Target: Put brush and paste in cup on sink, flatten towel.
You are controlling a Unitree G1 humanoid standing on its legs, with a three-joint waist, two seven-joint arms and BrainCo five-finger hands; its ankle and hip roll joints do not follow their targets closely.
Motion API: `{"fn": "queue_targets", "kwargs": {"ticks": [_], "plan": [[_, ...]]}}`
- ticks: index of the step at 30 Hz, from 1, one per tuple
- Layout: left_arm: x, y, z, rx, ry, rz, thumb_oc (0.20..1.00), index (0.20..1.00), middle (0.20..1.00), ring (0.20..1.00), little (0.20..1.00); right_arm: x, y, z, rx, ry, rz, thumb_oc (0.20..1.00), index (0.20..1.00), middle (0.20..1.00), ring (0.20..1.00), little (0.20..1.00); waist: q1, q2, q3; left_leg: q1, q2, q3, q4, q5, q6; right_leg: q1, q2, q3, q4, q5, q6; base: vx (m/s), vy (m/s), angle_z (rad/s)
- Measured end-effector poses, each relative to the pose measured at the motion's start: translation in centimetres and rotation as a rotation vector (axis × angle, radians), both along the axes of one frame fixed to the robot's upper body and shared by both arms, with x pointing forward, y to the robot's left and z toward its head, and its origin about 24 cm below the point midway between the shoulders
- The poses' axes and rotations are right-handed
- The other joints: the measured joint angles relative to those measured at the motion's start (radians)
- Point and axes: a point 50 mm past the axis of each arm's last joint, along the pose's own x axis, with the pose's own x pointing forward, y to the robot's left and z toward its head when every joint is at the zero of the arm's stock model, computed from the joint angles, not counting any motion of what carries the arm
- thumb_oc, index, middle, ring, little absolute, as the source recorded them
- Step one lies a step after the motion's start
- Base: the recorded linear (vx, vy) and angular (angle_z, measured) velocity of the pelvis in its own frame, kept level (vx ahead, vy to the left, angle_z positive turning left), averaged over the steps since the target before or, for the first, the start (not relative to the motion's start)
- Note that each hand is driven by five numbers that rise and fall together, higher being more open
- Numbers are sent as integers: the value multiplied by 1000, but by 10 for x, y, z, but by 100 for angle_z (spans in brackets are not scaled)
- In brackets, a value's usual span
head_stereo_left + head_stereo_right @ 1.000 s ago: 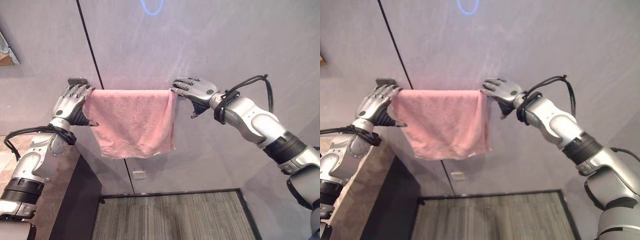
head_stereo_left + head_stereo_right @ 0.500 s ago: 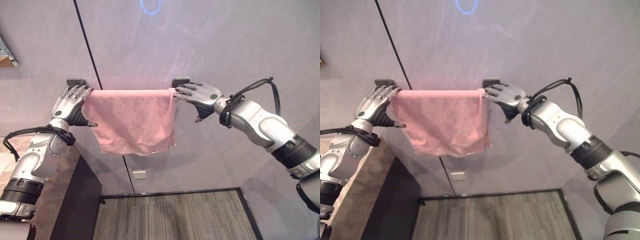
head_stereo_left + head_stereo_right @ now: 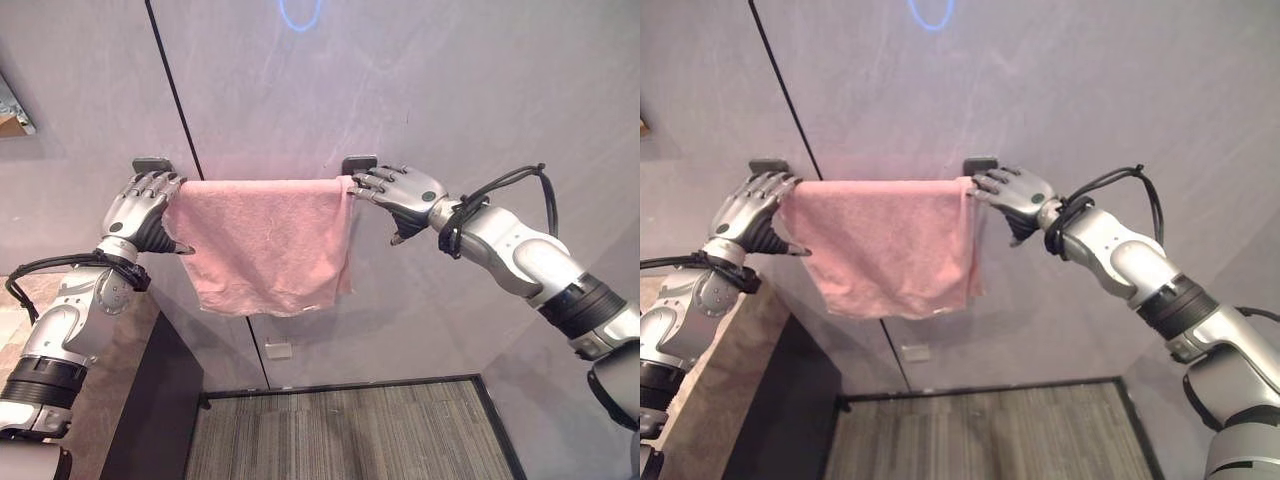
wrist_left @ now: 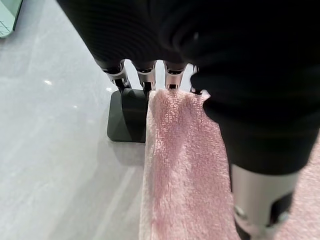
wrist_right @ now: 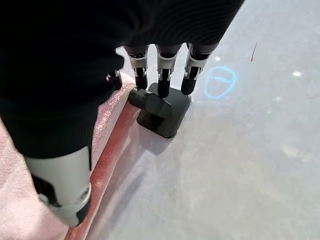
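A pink towel (image 3: 265, 240) hangs over a bar between two dark wall brackets, one on the left (image 3: 150, 163) and one on the right (image 3: 359, 162). My left hand (image 3: 140, 205) is at the towel's left end, its fingers (image 4: 146, 76) lying over the top edge and its thumb apart in front of the cloth. At the bar's right end is my right hand (image 3: 405, 190), with its straight fingertips (image 5: 162, 87) on the bare bar (image 5: 145, 100) and bracket (image 5: 165, 112), just beside the towel's right edge (image 5: 107, 120). Its thumb points down, off the cloth.
A grey wall with a dark vertical seam (image 3: 175, 90) is behind the towel. A brown countertop (image 3: 110, 400) over a dark cabinet side (image 3: 160, 410) stands at lower left. Grey carpet (image 3: 350, 435) lies below, and a small wall outlet (image 3: 279, 348) sits under the towel.
My right hand slid to the right along the bar, off the towel's corner, uncovering the right bracket. The towel's lower edge shifted a little. My left hand stayed put.
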Motion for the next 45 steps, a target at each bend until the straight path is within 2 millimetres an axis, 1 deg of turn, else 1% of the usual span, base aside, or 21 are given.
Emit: {"fn": "queue_targets", "kwargs": {"ticks": [6, 9, 14, 21, 23, 24, 25, 26, 27, 28, 29, 30, 31, 32, 34, 36, 39, 43, 45], "plan": [[1, -1, -2, 2, 8, -2, 1000, 1000, 1000, 1000, 1000, 1, -3, -4, -1, -9, -5, 1000, 1000, 1000, 1000, 1000, -3, 0, -13, -13, 0, -5, 0, 0, 0, -6, 0, -1, 0, 0, 0, 15, -2, 2], [1, 0, -5, 3, 21, 0, 1000, 1000, 1000, 1000, 1000, 4, -5, -12, 23, -1, -10, 1000, 1000, 1000, 1000, 1000, -6, -3, -26, -13, 0, -6, 0, 0, 0, -6, 0, -2, 0, -1, -1, 0, 0, 0], [2, -3, -7, -20, 34, -12, 1000, 1000, 1000, 1000, 1000, 8, -15, -19, 48, 1, -43, 1000, 1000, 1000, 1000, 1000, -9, -6, -29, -16, 2, -9, 0, 1, -4, -6, -2, -1, 0, -1, -3, 3, -1, 1], [2, -5, -9, -17, 38, -28, 1000, 1000, 1000, 1000, 1000, 6, -25, -27, 117, 7, -61, 1000, 1000, 1000, 1000, 1000, -7, -4, -36, -14, 1, -17, 0, 2, -5, -6, -3, -4, 0, -2, -3, 4, -2, 1], [2, -4, -10, -17, 42, -25, 1000, 1000, 1000, 1000, 1000, 7, -33, -27, 137, 3, -93, 1000, 1000, 1000, 1000, 1000, -9, -5, -37, -14, 0, -16, 0, 2, -5, -5, -4, -4, 0, -2, -3, 0, 0, 0], [2, -4, -11, -18, 43, -23, 1000, 1000, 1000, 1000, 1000, 10, -42, -27, 145, 4, -138, 1000, 1000, 1000, 1000, 1000, -11, -5, -38, -14, 0, -16, 0, 2, -5, -5, -4, -3, 0, -2, -3, 0, 0, 0], [3, -4, -11, -18, 43, -24, 1000, 1000, 1000, 1000, 1000, 17, -68, -35, 137, 33, -274, 1000, 1000, 1000, 1000, 1000, -11, -9, -41, -14, 0, -16, 0, 2, -5, -5, -4, -3, 0, -1, -3, 0, 0, 0], [3, -6, -9, -18, 35, -33, 1000, 1000, 1000, 1000, 1000, 18, -115, -48, 111, 79, -498, 1000, 1000, 1000, 1000, 1000, -8, -12, -41, -16, 0, -17, 0, 2, -4, -6, -4, -4, 0, -2, -3, 0, 0, 0], [2, -6, -9, -18, 27, -36, 1000, 1000, 1000, 1000, 1000, 12, -148, -55, 114, 104, -639, 1000, 1000, 1000, 1000, 1000, -5, -10, -39, -16, 0, -18, 0, 3, -3, -6, -4, -4, 0, -2, -2, 0, 0, 0], [1, -4, -10, -21, 22, -32, 1000, 1000, 1000, 1000, 1000, 5, -172, -58, 134, 113, -738, 1000, 1000, 1000, 1000, 1000, -5, -3, -36, -16, -1, -18, 0, 3, -2, -6, -5, -5, 0, -3, -2, 0, 0, 0], [-1, -2, -11, -24, 19, -24, 1000, 1000, 1000, 1000, 1000, -1, -188, -58, 154, 112, -806, 1000, 1000, 1000, 1000, 1000, -4, 5, -33, -16, -2, -17, 0, 3, 0, -6, -5, -5, 0, -3, -1, -16, -8, -3], [-4, 5, -16, -34, 32, 6, 1000, 1000, 1000, 1000, 1000, -16, -219, -56, 198, 98, -930, 1000, 1000, 1000, 1000, 1000, -9, 25, -29, -15, -2, -13, 0, 3, 2, -7, -4, -5, 0, 0, 1, -24, -11, -6], [-5, 8, -17, -35, 39, 15, 1000, 1000, 1000, 1000, 1000, -19, -224, -56, 213, 93, -950, 1000, 1000, 1000, 1000, 1000, -10, 33, -31, -15, -3, -11, 0, 3, 1, -7, -2, -4, 0, 0, 1, -31, -10, -14], [-6, 14, -23, -45, 61, 47, 1000, 1000, 1000, 1000, 1000, -25, -235, -54, 255, 69, -990, 1000, 1000, 1000, 1000, 1000, -12, 55, -35, -14, 3, -1, 0, 1, -1, -7, 3, -3, 0, -2, -1, -25, -8, -11], [-6, 17, -26, -53, 68, 68, 1000, 1000, 1000, 1000, 1000, -27, -238, -52, 265, 59, -999, 1000, 1000, 1000, 1000, 1000, -17, 73, -28, -14, 7, 0, 0, 0, -1, -7, 8, -3, 0, -2, -2, -10, -2, -4], [-5, 18, -26, -55, 67, 71, 1000, 1000, 1000, 1000, 1000, -28, -237, -53, 264, 63, -994, 1000, 1000, 1000, 1000, 1000, -17, 78, -24, -14, 10, 0, 0, 1, -2, -9, 11, -3, 0, -2, -2, 0, 0, 0], [-5, 17, -25, -63, 60, 70, 1000, 1000, 1000, 1000, 1000, -32, -239, -60, 266, 80, -999, 1000, 1000, 1000, 1000, 1000, -16, 79, -22, -14, 11, 0, 0, 1, -2, -9, 12, -3, 0, -2, -2, 0, 0, 0], [-10, 17, -29, -120, 23, 77, 1000, 1000, 1000, 1000, 1000, -45, -243, -67, 352, 68, -1003, 1000, 1000, 1000, 1000, 1000, -17, 81, -18, -12, 9, 0, 0, 3, -5, -9, 11, -3, 1, -2, -3, -7, -11, 0], [-18, 19, -33, -183, -5, 92, 1000, 1000, 1000, 1000, 1000, -54, -245, -68, 394, 46, -998, 1000, 1000, 1000, 1000, 1000, -24, 82, -15, -10, 7, -1, 0, 3, -6, -7, 9, -3, 1, -2, -4, -11, -20, 0]]}}
